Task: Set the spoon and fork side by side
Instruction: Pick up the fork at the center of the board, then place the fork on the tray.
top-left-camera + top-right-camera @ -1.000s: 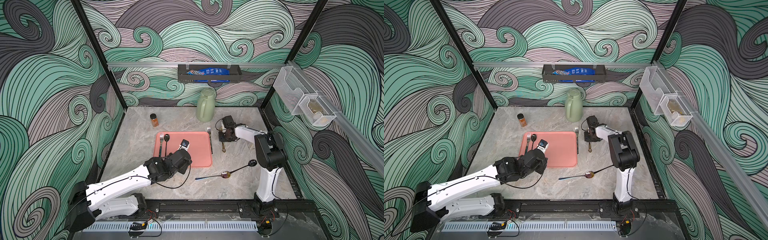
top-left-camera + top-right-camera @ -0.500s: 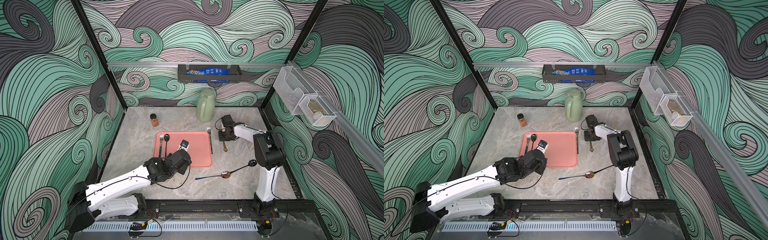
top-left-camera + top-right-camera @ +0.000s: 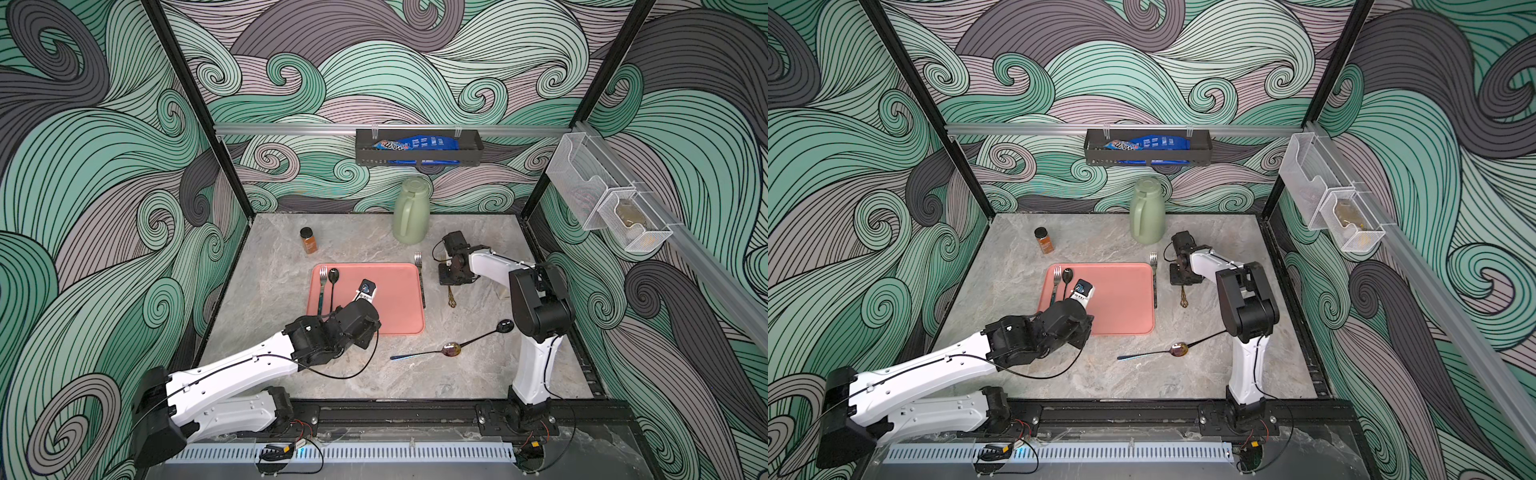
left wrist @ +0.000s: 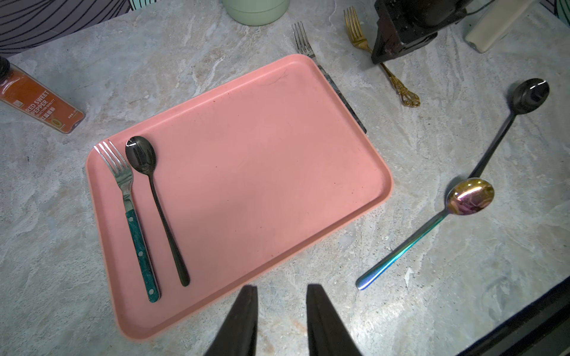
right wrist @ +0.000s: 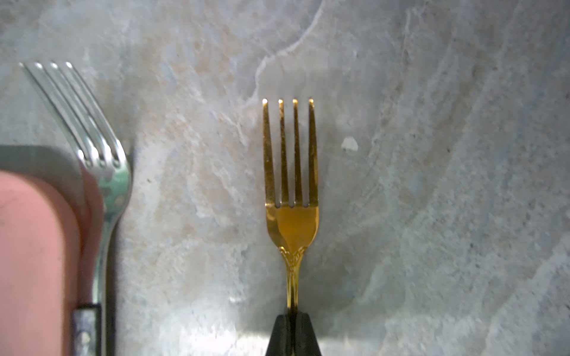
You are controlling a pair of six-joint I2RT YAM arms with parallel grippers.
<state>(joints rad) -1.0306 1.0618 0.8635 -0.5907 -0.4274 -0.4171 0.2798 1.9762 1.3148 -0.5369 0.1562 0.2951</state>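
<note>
Wave-patterned walls (image 3: 374,62) enclose the grey marble table (image 3: 457,374). Right of centre in a top view, the right gripper (image 5: 293,317) pinches the gold fork (image 3: 451,298), which apparently lies flat. The left gripper (image 4: 280,296) is spread and empty.

Three forks (image 4: 129,197) (image 4: 303,41) (image 4: 357,29), three spoons (image 4: 142,155) (image 4: 529,95) (image 4: 470,197)

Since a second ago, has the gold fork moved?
Yes, slightly. The gold fork still lies beside the pink tray, with the jaws of the right gripper shut on its handle.
</note>
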